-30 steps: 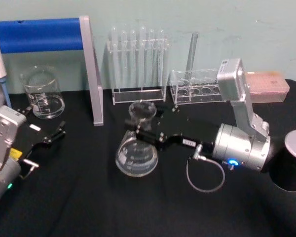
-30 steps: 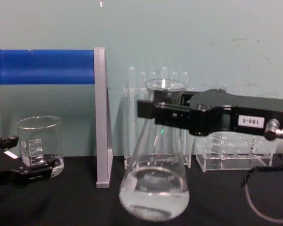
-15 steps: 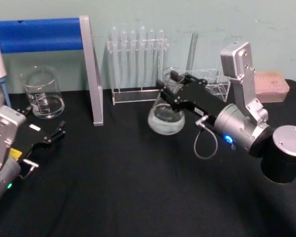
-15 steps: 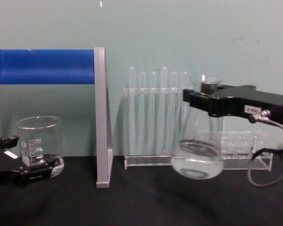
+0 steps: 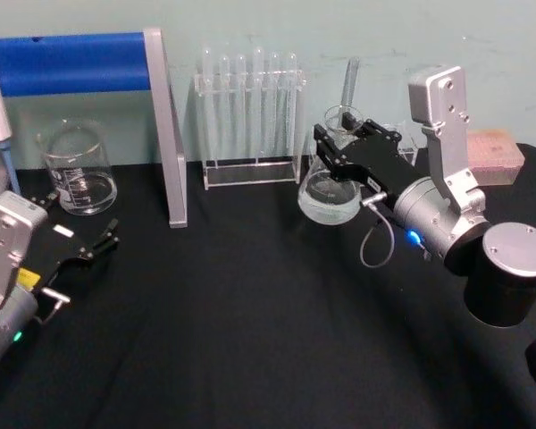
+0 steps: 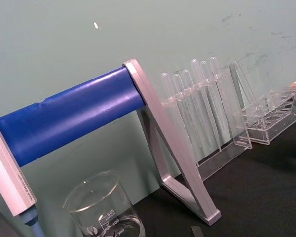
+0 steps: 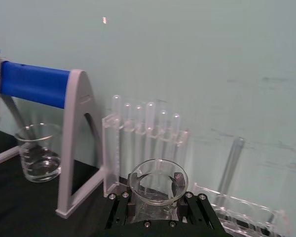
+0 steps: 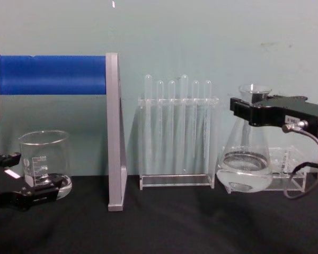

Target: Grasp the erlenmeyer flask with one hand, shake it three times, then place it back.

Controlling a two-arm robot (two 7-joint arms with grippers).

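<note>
My right fingers (image 8: 243, 110) clamped on the erlenmeyer flask (image 8: 246, 166) at its neck, flask tilted just above the black surface (image 5: 250, 313), my left fingers (image 8: 42, 189) spread open, parked beside the beaker (image 5: 76, 170)

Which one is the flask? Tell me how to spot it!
On the black table, find the clear rack of tall test tubes at the back. Right of that rack, far from the idle left claw, the right claw grips a clear glass cone-shaped flask by its neck. Only it has a wide base and narrow neck.
</note>
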